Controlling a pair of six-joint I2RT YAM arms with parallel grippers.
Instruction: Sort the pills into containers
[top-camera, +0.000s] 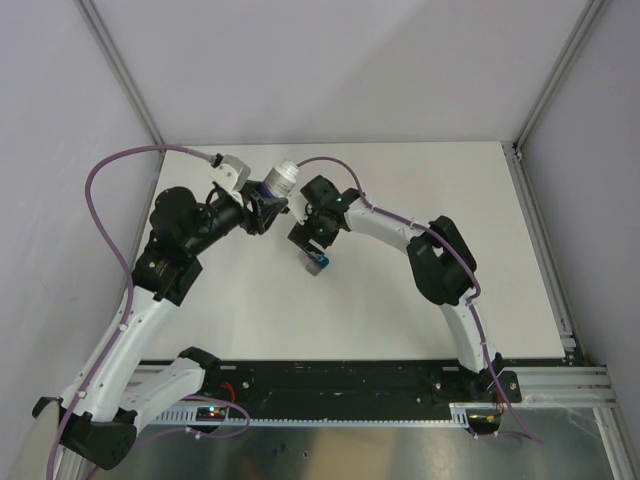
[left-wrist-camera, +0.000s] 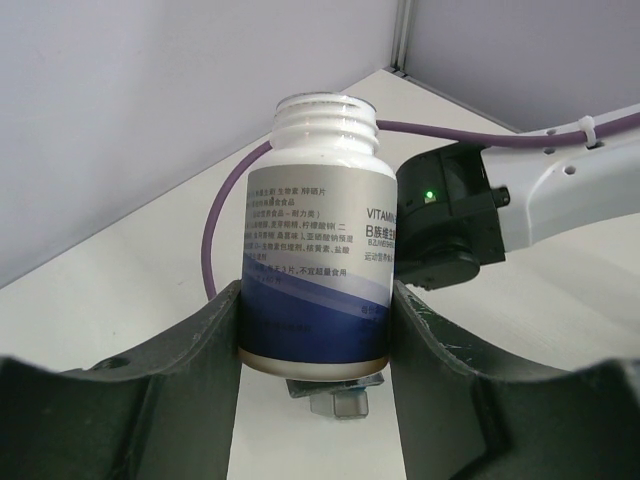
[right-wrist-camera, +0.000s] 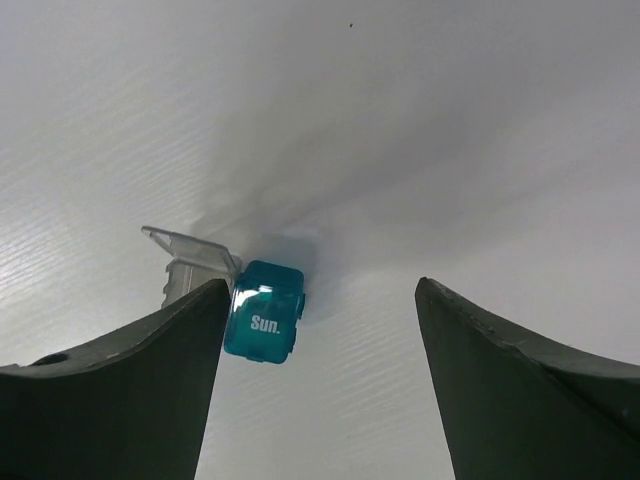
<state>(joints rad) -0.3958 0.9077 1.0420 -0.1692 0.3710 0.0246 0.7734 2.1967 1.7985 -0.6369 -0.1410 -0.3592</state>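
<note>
You've got the left arm (top-camera: 140, 320) and right arm (top-camera: 445, 265) coming up from the near edge of the table (top-camera: 450, 180), both bent in twd the middle. First thing past them is the containers (top-camera: 316, 264), sat on the table approx centre, a bit left. That's a teal cube (right-wrist-camera: 265, 310) w/ "Sun." on its shut top, joined to a grey cube (right-wrist-camera: 178, 282) whose clear lid (right-wrist-camera: 190, 245) stands flipped up. Over them hangs the right gripper (right-wrist-camera: 322, 290), jaws spread wide w/ nothing between. In its wrist view the teal cube lies just beside one finger (right-wrist-camera: 150, 390); can't tell if they touch. A bit further out, the left gripper (left-wrist-camera: 314, 325) is clamped on a white bottle (left-wrist-camera: 315, 230), its fingers (left-wrist-camera: 205, 350) pressing the blue band low on the label from both sides. The bottle is off the table & tilted, threaded neck pointing twd the far side. A purple cable (left-wrist-camera: 222, 225) loops behind it. Beyond that, more table, then the grey walls (top-camera: 330, 60)
</note>
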